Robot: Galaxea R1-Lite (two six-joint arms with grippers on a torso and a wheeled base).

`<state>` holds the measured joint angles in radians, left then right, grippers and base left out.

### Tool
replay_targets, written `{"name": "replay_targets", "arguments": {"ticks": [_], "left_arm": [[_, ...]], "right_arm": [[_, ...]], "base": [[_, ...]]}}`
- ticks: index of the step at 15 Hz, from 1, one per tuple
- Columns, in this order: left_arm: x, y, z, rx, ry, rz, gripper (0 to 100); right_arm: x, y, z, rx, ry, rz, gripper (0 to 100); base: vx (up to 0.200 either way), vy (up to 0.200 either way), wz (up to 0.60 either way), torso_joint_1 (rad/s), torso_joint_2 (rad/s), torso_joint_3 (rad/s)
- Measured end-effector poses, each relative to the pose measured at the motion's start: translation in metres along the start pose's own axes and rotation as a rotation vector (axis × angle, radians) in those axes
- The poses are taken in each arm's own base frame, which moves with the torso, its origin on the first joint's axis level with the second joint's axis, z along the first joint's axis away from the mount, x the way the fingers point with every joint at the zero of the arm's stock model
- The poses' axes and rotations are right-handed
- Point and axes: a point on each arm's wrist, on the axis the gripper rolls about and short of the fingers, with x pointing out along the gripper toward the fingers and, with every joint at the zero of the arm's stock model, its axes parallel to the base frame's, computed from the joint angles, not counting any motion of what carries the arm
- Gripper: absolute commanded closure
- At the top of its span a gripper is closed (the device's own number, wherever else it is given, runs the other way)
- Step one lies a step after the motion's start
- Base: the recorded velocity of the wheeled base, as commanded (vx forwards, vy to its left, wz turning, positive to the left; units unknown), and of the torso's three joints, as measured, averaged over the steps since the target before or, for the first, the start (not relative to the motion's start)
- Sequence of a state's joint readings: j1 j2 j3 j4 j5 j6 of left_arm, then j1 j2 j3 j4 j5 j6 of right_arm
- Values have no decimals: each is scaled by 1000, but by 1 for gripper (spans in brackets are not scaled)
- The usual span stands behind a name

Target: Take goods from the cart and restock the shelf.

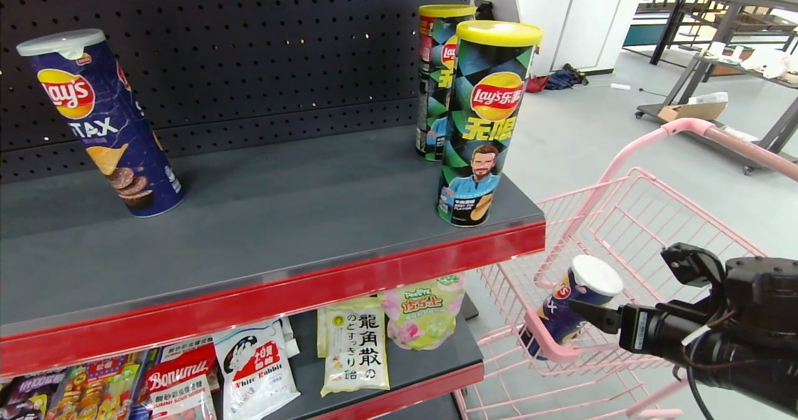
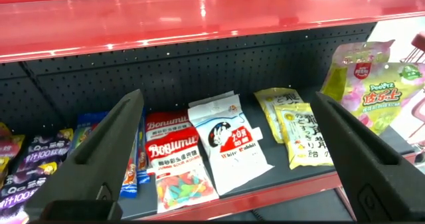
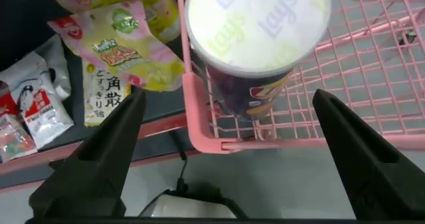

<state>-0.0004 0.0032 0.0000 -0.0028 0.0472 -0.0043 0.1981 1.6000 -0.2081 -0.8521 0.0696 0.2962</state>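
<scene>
A blue chip can (image 1: 570, 308) with a white lid (image 3: 255, 24) leans in the near corner of the pink cart (image 1: 629, 220). My right gripper (image 1: 589, 313) hangs just beside the can's top, open; in the right wrist view the right gripper (image 3: 227, 98) has its fingers spread wide with the can ahead of them, not gripped. On the upper shelf (image 1: 280, 220) stand a matching blue can (image 1: 106, 121) at the left and two green yellow-lidded cans (image 1: 483, 121) at the right. My left gripper (image 2: 227, 96) is open in front of the lower shelf, holding nothing.
The lower shelf (image 2: 312, 177) holds several snack bags (image 2: 229, 144), some hanging out toward the cart (image 1: 424, 311). The shelf's red front edge (image 1: 312, 289) juts out over them. The cart's pink rim (image 3: 199, 117) stands between the can and the shelf. Open floor lies beyond the cart.
</scene>
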Motion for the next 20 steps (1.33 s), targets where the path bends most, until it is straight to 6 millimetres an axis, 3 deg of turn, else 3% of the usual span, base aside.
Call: {"name": "replay_targets", "arguments": {"ticks": [15, 16, 20], "left_arm": [[0, 0, 0, 0, 0, 0, 0], [0, 0, 0, 0, 0, 0, 0], [0, 0, 0, 0, 0, 0, 0]], "right_arm": [[71, 3, -3, -26, -54, -90, 0], [74, 2, -4, -27, -47, -93, 100], [83, 2, -6, -29, -45, -98, 100]], "base": [[0, 0, 0, 0, 0, 0], [0, 0, 0, 0, 0, 0], [0, 0, 0, 0, 0, 0]]}}
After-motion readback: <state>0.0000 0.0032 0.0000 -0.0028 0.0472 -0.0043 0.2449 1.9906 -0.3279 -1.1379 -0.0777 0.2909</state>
